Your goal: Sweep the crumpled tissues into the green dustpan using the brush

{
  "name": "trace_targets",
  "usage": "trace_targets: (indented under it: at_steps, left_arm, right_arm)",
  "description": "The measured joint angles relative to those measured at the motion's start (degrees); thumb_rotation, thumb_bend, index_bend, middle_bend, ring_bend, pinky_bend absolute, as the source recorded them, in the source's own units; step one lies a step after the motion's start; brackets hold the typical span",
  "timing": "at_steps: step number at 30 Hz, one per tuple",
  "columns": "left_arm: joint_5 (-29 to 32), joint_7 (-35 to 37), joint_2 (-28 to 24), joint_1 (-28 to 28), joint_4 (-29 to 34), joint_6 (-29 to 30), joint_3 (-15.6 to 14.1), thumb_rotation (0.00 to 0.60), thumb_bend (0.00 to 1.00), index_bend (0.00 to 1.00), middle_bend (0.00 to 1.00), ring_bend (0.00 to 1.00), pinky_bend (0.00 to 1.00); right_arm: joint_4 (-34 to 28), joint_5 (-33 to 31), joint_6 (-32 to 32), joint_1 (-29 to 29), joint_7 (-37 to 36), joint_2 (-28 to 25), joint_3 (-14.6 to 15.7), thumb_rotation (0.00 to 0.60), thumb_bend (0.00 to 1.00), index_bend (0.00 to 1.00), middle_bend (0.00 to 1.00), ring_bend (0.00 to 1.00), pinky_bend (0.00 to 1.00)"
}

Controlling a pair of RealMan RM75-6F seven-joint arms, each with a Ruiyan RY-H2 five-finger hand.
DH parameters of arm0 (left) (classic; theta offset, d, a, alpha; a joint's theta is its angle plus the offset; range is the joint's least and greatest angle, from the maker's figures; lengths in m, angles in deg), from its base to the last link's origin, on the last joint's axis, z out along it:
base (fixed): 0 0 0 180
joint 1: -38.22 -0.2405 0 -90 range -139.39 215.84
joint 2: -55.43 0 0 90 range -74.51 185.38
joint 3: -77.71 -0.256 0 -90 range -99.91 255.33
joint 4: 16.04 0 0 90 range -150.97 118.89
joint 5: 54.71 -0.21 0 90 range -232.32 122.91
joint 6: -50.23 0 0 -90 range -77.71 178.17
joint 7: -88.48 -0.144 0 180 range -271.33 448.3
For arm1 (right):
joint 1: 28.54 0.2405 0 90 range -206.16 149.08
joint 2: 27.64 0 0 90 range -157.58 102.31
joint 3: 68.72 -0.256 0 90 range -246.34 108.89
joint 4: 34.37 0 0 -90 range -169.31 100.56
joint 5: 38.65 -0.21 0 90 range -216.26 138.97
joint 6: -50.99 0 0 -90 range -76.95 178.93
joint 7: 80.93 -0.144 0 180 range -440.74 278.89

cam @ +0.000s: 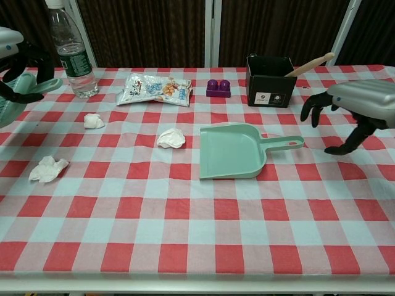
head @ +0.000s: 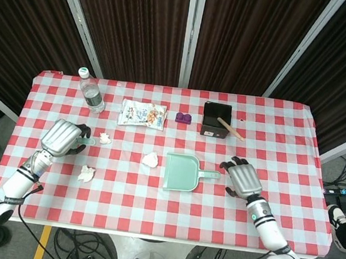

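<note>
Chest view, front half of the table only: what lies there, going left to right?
Lowest tissue → small tissue → middle tissue → green dustpan → right hand, open beyond the dustpan's handle.
</note>
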Motion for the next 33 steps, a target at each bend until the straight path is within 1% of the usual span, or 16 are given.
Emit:
trace_targets:
  at_steps: [2, 6, 10, 17, 24, 26, 27, 28, 31, 33]
  left_arm:
    - [-0.1, 0.2, 0.1, -0.1, -0.2, 0.0, 0.1, 0.6, 0.48, 0.55, 0.56, 0.72, 0.95]
    - [-0.4, 0.7, 0.2, -0.3, -0.5, -0.1, 0.0, 0.6, 0.48, 0.55, 0.56, 0.72, 0.95]
    - [-0.6, 1.0, 0.5, -0.4, -0.9, -0.3, 0.0, 0.6, 0.48, 0.55, 0.56, 0.72, 0.95]
    - [-0.9, 1.5, 0.7, -0.7, -1.3, -0.5, 0.0, 0.6, 0.48, 0.55, 0.56, 0.71, 0.95]
    - [-1.2, 1.6, 0.9, -0.7, -1.8, -0.8, 0.0, 0.6, 0.48, 0.55, 0.56, 0.71, 0.95]
    - [-1.3, 1.7, 1.1, -0.7, -2.0, -1.0, -0.1, 0.6, 0.48, 0.55, 0.56, 0.71, 0.95]
    - [-1.3, 1.7, 1.1, -0.7, -2.1, -1.0, -0.1, 0.6, 0.48, 0.55, 0.56, 0.71, 0.95]
    - [-1.4, 1.8, 1.2, -0.7, -2.2, -0.9, -0.1, 0.6, 0.48, 0.55, 0.56, 0.71, 0.95]
    - [-1.4, 2.5, 1.4, -0.7, -2.9, -1.0, 0.1, 0.6, 0.48, 0.55, 0.56, 0.71, 0.95]
    - [-1.4, 3.1, 1.5, -0.5, -3.7, -1.2, 0.3, 0.6, 0.48, 0.55, 0.56, 0.71, 0.95]
  right_arm:
    - [2.3, -2.5, -0.8, 2.0, 1.8, 2.8, -0.5, 0.6, 0.14, 0.3, 0.35, 0.16, 0.22]
    - [4.8, -5.7, -1.3, 4.7, 4.0, 6.2, -1.1, 0.6, 0.17, 0.31, 0.37, 0.17, 0.22]
    - [5.6, -7.6, -1.2, 6.3, 5.7, 7.4, -1.0, 0.6, 0.17, 0.33, 0.38, 0.18, 0.22]
    - [6.5, -10.4, -0.9, 8.2, 8.3, 8.8, 0.3, 0.6, 0.2, 0.36, 0.4, 0.19, 0.22]
    - [7.9, -12.2, -0.6, 9.5, 9.2, 10.1, 1.2, 0.6, 0.22, 0.41, 0.4, 0.2, 0.22]
    - [8.1, -12.6, -0.5, 9.8, 9.2, 10.4, 1.4, 0.6, 0.24, 0.43, 0.4, 0.22, 0.22]
    - [8.2, -12.6, -0.4, 10.0, 9.1, 10.6, 1.4, 0.6, 0.27, 0.45, 0.41, 0.23, 0.23]
    - [8.3, -12.7, -0.3, 10.0, 9.1, 10.7, 1.5, 0.6, 0.3, 0.47, 0.42, 0.25, 0.24]
    - [8.5, -12.7, 0.4, 10.4, 9.0, 11.0, 1.4, 0.6, 0.34, 0.54, 0.46, 0.28, 0.25]
    - [8.2, -12.8, 0.9, 10.7, 9.3, 10.9, 1.2, 0.6, 0.35, 0.57, 0.48, 0.29, 0.26]
